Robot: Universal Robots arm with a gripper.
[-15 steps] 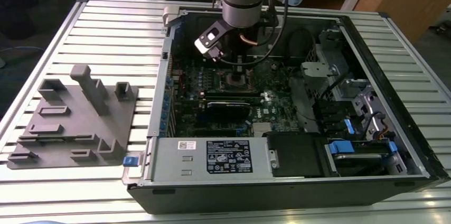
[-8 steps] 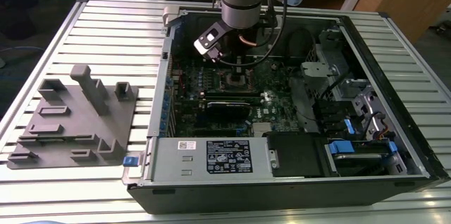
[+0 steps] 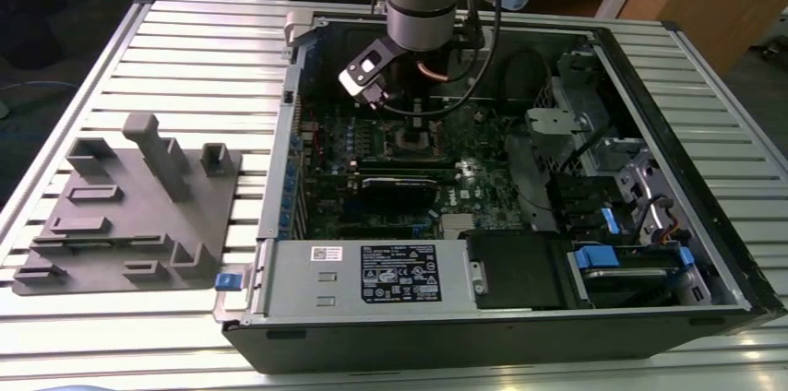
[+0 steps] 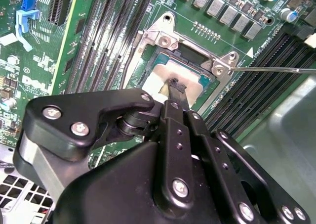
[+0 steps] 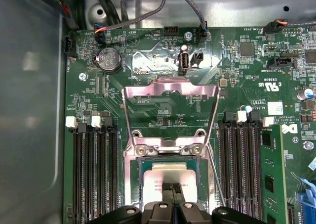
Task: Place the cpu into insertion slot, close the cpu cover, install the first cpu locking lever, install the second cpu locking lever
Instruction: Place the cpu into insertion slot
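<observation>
The cpu (image 5: 170, 173), a pale silver square (image 4: 160, 78), lies flat inside the insertion slot (image 5: 132, 179) on the green board. My gripper (image 5: 173, 187) is shut, its two thin black fingertips (image 4: 176, 85) pressed together over the middle of the chip's top; I cannot tell if they touch it. The cpu cover (image 5: 170, 87) stands swung up and open behind the socket, with the board showing through its square window. A thin wire locking lever (image 4: 276, 69) sticks out beside the socket (image 5: 216, 177). In the exterior view the arm hangs over the socket (image 3: 412, 140) inside the open computer case.
Rows of black memory slots (image 5: 94, 174) flank the socket on both sides. The case's grey metal wall (image 5: 29, 110) runs close by. A power supply (image 3: 369, 271) and drive bays with blue tabs (image 3: 603, 257) fill the case's near side. A grey fixture block (image 3: 124, 207) sits outside on the slatted table.
</observation>
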